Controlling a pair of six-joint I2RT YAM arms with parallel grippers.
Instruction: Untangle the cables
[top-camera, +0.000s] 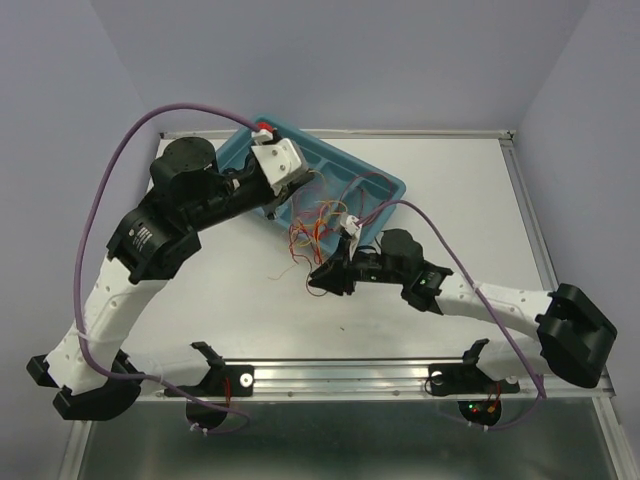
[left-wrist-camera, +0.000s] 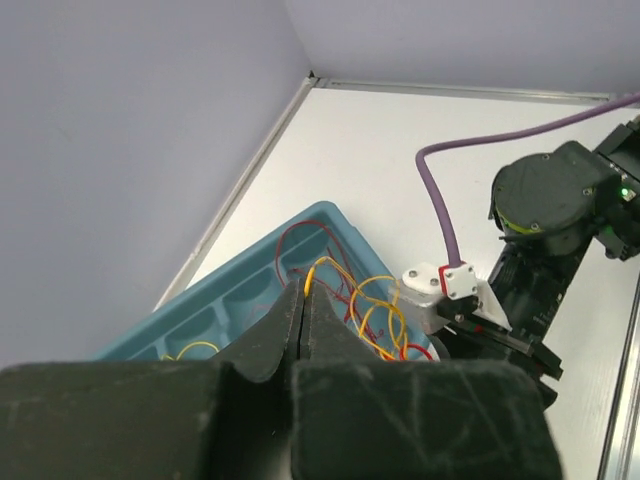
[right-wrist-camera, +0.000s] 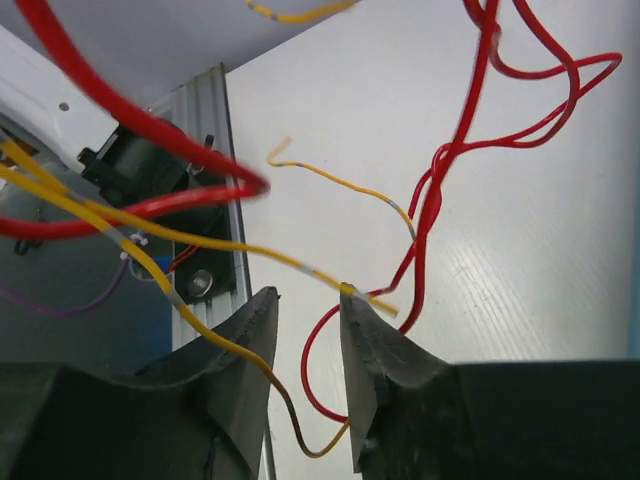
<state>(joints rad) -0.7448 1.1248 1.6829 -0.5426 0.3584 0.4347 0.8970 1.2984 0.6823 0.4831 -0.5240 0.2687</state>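
A tangle of thin red, yellow and orange cables (top-camera: 316, 222) hangs in the air from my left gripper. My left gripper (top-camera: 298, 196) is over the tray's near edge. In the left wrist view its jaws (left-wrist-camera: 303, 290) are pressed together with a yellow cable (left-wrist-camera: 316, 266) coming out at the tips. My right gripper (top-camera: 322, 279) is above the table, just in front of the tangle. Its jaws (right-wrist-camera: 308, 305) stand apart, with a yellow cable (right-wrist-camera: 214, 340) and a red loop (right-wrist-camera: 318, 385) running through the gap.
The blue tray (left-wrist-camera: 230, 300) has several compartments, and a yellow cable (left-wrist-camera: 190, 350) lies in one. Thick purple robot cables (top-camera: 120, 160) arc over both arms. The right arm's wrist (left-wrist-camera: 545, 200) sits close to the left gripper. A metal rail (top-camera: 340, 375) runs along the near table edge.
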